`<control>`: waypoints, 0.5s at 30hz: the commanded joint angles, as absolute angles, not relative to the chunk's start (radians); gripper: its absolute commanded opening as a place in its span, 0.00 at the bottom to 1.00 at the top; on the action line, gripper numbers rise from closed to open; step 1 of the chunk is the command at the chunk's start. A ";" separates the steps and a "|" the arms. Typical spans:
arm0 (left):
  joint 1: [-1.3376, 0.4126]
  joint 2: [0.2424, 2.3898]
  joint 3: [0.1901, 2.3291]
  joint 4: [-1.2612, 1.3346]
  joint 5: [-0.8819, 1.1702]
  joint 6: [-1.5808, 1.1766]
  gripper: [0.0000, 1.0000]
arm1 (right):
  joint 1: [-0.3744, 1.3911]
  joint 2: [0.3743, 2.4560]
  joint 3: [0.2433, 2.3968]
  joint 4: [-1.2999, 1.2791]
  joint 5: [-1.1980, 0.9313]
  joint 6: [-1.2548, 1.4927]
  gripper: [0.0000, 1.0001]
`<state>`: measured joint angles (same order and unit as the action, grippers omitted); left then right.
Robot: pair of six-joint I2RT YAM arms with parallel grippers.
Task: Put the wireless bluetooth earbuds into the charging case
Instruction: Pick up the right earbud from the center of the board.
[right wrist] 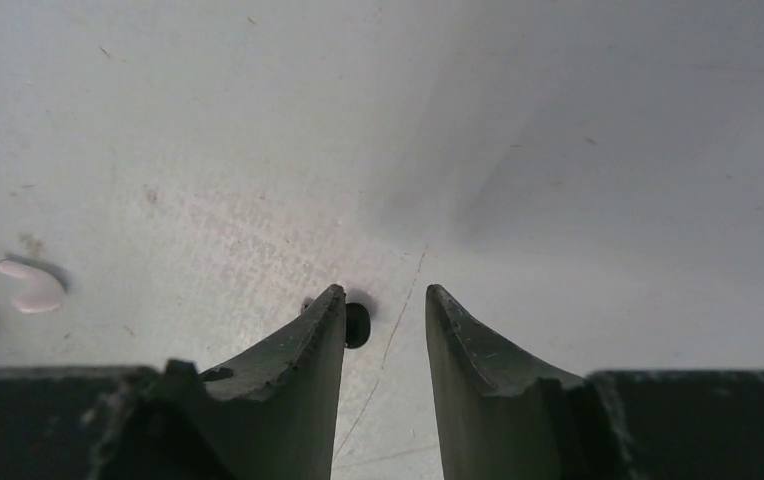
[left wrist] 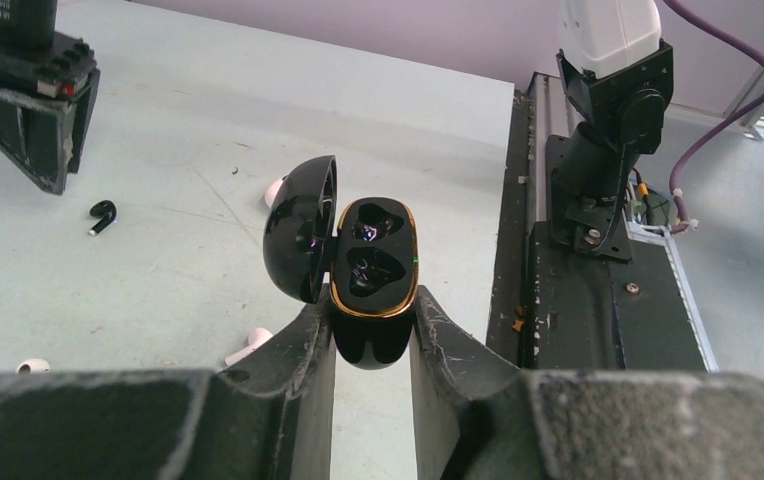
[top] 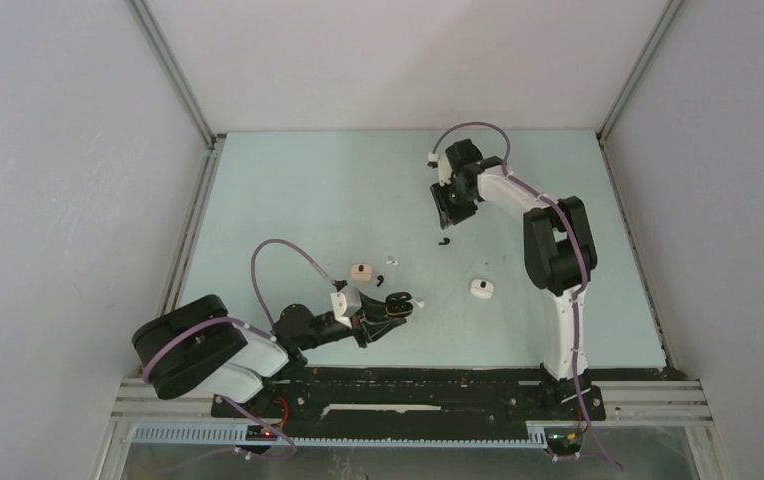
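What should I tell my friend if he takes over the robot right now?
Left tool: shut on the open black case; both slots look empty.
Right tool: open, just above the table, a black earbud beside one finger, not gripped.
A white earbud and others lie loose on the table; a beige case and a white case sit apart.
Done: black case gripped, lid open. Left: every earbud to go in.

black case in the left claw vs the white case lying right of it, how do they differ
The black case is gold-rimmed black; the white case is white. The black case is pinched in the left claw; the white case lies free. The black case stands open, lid swung aside; the white case looks shut. Both are small, rounded.
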<state>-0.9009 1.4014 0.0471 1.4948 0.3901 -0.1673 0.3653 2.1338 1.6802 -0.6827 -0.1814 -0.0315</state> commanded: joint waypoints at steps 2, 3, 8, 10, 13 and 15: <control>-0.897 1.407 0.069 1.592 0.408 -0.173 0.00 | 0.407 2.177 1.718 -0.718 -0.126 -0.016 0.37; -0.896 1.408 0.070 1.592 0.408 -0.173 0.00 | 0.414 2.175 1.715 -0.720 -0.122 -0.018 0.38; -0.897 1.413 0.073 1.591 0.412 -0.179 0.00 | 0.432 2.158 1.691 -0.719 -0.093 -0.032 0.38; -0.897 1.414 0.074 1.591 0.410 -0.179 0.00 | 0.435 2.148 1.677 -0.717 -0.075 -0.040 0.37; -0.897 1.417 0.077 1.591 0.413 -0.182 0.00 | 0.435 2.136 1.649 -0.717 -0.060 -0.051 0.37; -0.898 1.419 0.078 1.591 0.415 -0.184 0.00 | 0.434 2.132 1.635 -0.721 -0.056 -0.060 0.37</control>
